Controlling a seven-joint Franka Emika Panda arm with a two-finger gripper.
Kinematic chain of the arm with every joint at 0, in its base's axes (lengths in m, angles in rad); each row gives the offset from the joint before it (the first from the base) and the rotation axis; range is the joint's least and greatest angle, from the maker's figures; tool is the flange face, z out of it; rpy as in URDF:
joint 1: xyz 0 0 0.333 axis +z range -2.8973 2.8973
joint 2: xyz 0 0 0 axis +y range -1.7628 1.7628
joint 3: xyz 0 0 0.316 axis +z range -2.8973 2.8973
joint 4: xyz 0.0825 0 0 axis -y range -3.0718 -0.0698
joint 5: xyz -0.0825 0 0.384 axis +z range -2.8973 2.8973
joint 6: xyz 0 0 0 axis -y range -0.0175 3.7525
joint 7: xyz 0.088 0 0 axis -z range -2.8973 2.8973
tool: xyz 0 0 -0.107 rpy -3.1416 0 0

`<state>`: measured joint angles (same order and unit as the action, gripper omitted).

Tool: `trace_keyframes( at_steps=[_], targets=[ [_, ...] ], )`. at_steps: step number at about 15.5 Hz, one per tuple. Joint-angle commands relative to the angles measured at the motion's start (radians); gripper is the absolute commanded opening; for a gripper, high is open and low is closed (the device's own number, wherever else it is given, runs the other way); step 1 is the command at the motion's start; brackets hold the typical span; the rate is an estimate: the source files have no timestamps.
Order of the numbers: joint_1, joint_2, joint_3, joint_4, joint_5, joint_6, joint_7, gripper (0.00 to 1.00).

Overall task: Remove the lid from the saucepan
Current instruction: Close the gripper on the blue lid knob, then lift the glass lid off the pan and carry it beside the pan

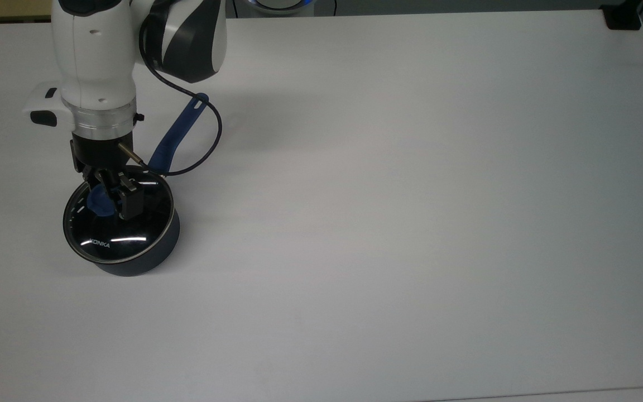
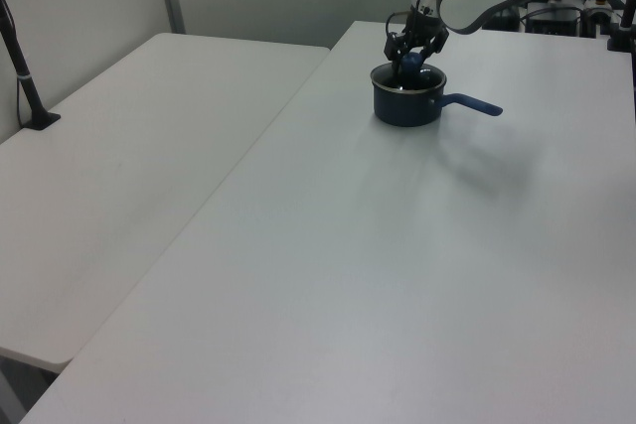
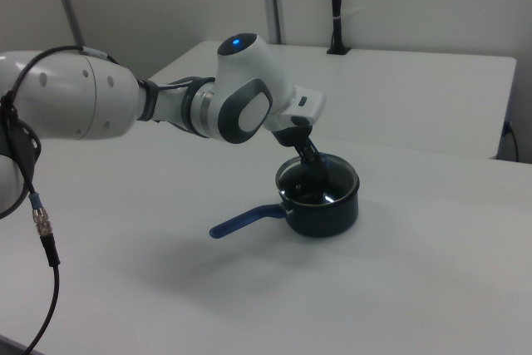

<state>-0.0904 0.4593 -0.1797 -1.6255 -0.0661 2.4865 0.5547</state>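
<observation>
The saucepan [image 1: 151,252] is a small dark navy pot at the top view's left, and its long blue handle [image 1: 179,131] points up and to the right. On it lies the lid [image 1: 123,234], a clear glass disc with a metal rim and white KONKA lettering. My gripper [image 1: 112,196] reaches down over the lid, its fingers closed on either side of the blue knob [image 1: 97,202]. In the left view the gripper [image 2: 409,53] sits right on top of the saucepan [image 2: 405,109]. The right view has the gripper [image 3: 310,165] dipping onto the lid [image 3: 326,189] of the saucepan [image 3: 326,212].
The white table [image 1: 411,195] stretches wide to the top view's right. A black cable [image 1: 212,142] loops from the wrist over the handle. A black block [image 1: 623,18] sits at the far right corner. A second table [image 2: 119,146] with a black post [image 2: 22,71] stands beside.
</observation>
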Motion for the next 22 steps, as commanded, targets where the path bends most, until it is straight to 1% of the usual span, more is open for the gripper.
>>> trace_keyframes(
  at_steps=[1, 2, 4, 5, 7, 9, 10, 12, 13, 15, 16, 17, 19, 21, 22],
  targets=[
    [0.009, -0.085, -0.007, -0.022, -0.006, -0.039, 0.002, 0.5],
    [0.009, -0.125, -0.003, -0.027, -0.008, -0.088, -0.015, 0.5],
    [0.018, -0.221, 0.014, -0.063, -0.008, -0.197, -0.103, 0.51],
    [0.018, -0.282, 0.04, -0.097, -0.008, -0.252, -0.157, 0.51],
    [0.018, -0.41, 0.091, -0.195, -0.006, -0.348, -0.238, 0.51],
    [0.04, -0.508, 0.111, -0.29, -0.006, -0.426, -0.282, 0.51],
    [0.075, -0.536, 0.115, -0.322, -0.006, -0.458, -0.283, 0.51],
    [0.141, -0.577, 0.12, -0.379, -0.004, -0.524, -0.283, 0.51],
    [0.152, -0.588, 0.13, -0.404, -0.003, -0.528, -0.286, 0.51],
    [0.143, -0.602, 0.178, -0.474, -0.001, -0.511, -0.324, 0.51],
    [0.14, -0.6, 0.193, -0.496, 0.0, -0.491, -0.363, 0.51],
    [0.143, -0.599, 0.198, -0.528, 0.002, -0.459, -0.392, 0.51],
    [0.152, -0.593, 0.2, -0.592, 0.002, -0.367, -0.404, 0.51],
    [0.14, -0.562, 0.239, -0.631, 0.002, -0.26, -0.403, 0.51],
    [0.138, -0.538, 0.25, -0.637, 0.002, -0.224, -0.401, 0.51]
  ],
)
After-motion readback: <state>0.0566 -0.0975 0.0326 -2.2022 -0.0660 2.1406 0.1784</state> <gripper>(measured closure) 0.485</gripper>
